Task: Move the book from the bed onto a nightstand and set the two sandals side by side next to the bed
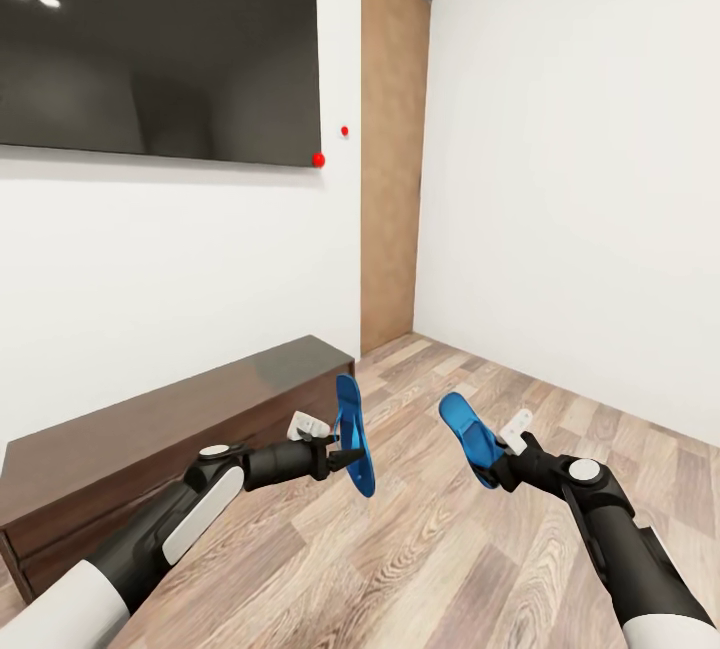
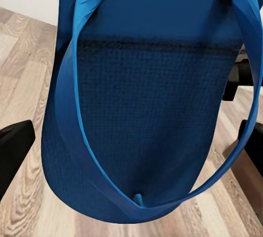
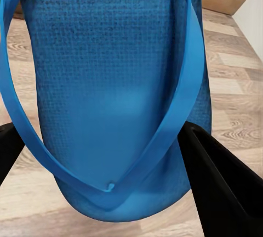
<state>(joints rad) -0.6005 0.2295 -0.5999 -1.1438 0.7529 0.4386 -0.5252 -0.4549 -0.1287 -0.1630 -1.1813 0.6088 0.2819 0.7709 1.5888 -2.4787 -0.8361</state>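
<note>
Two sandals aloft: left end effector (image 1: 345,457) clamps one sandal (image 1: 352,434), right end effector (image 1: 500,469) the other sandal (image 1: 470,437). We'd carry level, grips firm, bed unseen.

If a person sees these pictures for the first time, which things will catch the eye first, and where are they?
First come the two bright blue sandals held up above the wood-plank floor: the left sandal in the left pincer, the right sandal in the right pincer. Next is the big dark screen on the white wall at upper left, above a long dark glossy bench, with a brown door beyond.
</note>
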